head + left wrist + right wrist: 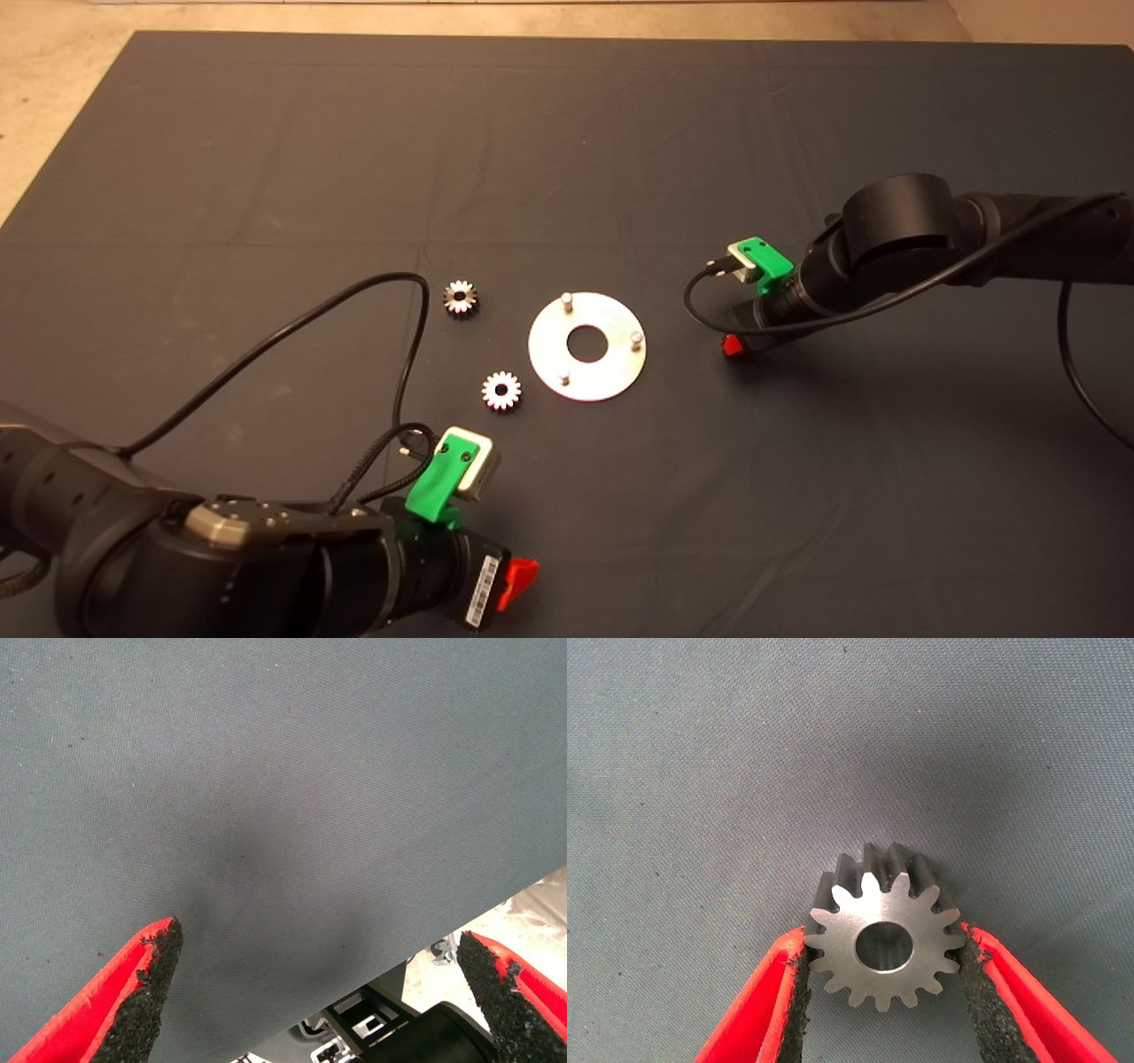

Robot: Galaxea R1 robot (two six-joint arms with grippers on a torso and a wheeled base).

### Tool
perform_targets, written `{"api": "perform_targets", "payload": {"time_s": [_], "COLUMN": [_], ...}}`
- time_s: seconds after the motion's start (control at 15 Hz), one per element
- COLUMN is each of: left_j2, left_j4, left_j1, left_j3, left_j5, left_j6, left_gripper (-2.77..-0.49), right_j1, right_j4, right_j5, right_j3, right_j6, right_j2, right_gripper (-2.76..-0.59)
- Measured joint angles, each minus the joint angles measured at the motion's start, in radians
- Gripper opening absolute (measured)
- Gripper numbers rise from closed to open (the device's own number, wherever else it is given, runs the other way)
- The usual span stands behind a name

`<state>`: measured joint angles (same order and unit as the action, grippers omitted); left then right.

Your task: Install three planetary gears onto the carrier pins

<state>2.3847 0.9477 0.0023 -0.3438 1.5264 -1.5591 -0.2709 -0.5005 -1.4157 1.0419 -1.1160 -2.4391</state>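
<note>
The shiny round disc (611, 368) lies mid-mat with its three carrier pins (567, 301) standing bare. Two planetary gears rest on the mat to its left, one farther back (461, 298) and one nearer (501, 391). Down at the mat just right of the disc, my right gripper (733, 346) hides what it holds in the head view. In the right wrist view, that gripper (883, 935) is shut on a third planetary gear (842, 930), with a pad against the teeth on each side. My left gripper (521, 576) sits at the lower left, open (319, 948) over bare mat.
The dark mat (797, 496) covers the table, and pale floor shows beyond its far edge. Black cables loop from both wrists, the left one arching close to the farther gear. The left wrist view shows the mat's near edge with machine parts below it.
</note>
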Motion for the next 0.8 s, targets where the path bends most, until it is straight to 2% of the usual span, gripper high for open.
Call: {"api": "perform_targets", "payload": {"time_s": [0.8], "left_j2": [0.0], "left_j4": [0.0], "left_j1": [0.0], "left_j3": [0.0], "left_j5": [0.0], "left_j6": [0.0], "left_gripper": [-1.04], "right_j1": [0.004], "right_j4": [0.0], "right_j5": [0.001], "right_j3": [0.001], "right_j6": [0.0], "right_j2": [0.001], "right_gripper": [-2.3]}}
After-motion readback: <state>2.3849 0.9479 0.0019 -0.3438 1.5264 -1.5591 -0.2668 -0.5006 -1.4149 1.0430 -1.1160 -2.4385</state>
